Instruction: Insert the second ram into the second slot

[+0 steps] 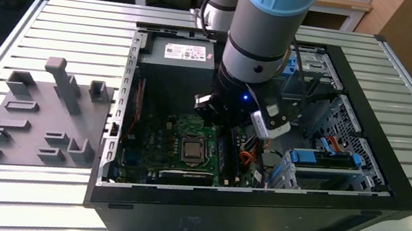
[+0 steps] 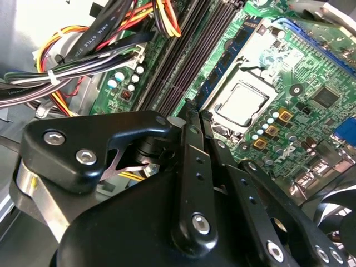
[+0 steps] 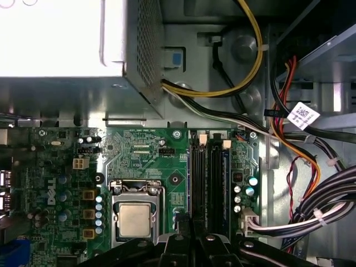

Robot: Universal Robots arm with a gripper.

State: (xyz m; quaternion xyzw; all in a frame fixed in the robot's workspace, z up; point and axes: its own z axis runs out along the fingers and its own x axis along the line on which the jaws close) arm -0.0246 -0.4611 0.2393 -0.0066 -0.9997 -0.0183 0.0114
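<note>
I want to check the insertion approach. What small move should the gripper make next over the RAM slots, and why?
Probably a short, slow descent straight down. The gripper sits over one end of the dark slots and lines up with them, beside the CPU socket. I cannot tell whether it holds anything, so the move should be gentle.

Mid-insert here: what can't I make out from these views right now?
RAM slots, first wrist view: near ends covered by the gripper.
Same slots, exterior view: partly hidden behind the arm's wrist.
Second ram: held or not, cannot tell; the gripper's body intervenes in both wrist views.
</note>
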